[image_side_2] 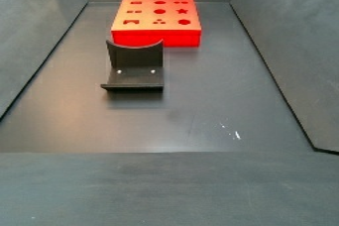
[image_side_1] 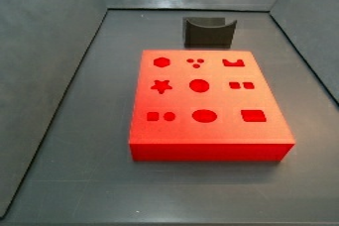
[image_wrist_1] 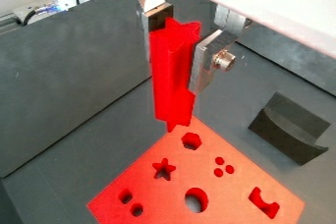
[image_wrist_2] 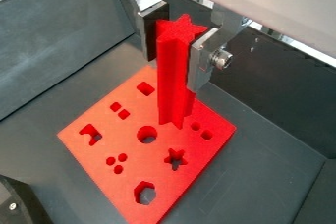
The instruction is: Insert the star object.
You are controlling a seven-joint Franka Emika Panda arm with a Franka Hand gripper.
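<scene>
a: where is the star object (image_wrist_1: 171,76) found?

b: it is held upright, clamped between the fingers (image_wrist_1: 206,63) of the gripper (image_wrist_1: 178,46), well above the red block (image_side_1: 209,111).

a: and the fixture (image_side_2: 134,66)?

b: it is seen on the floor just beside the block.

Gripper (image_wrist_2: 175,51) above the block (image_side_1: 209,111), star object (image_wrist_2: 175,76) upright between its fingers (image_wrist_2: 205,63), fixture (image_side_2: 134,65) beside the block

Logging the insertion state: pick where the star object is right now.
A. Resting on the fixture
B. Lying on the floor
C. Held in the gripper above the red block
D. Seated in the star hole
C: both wrist views show the gripper clamping the star object, upright and clear above the red block.
</scene>
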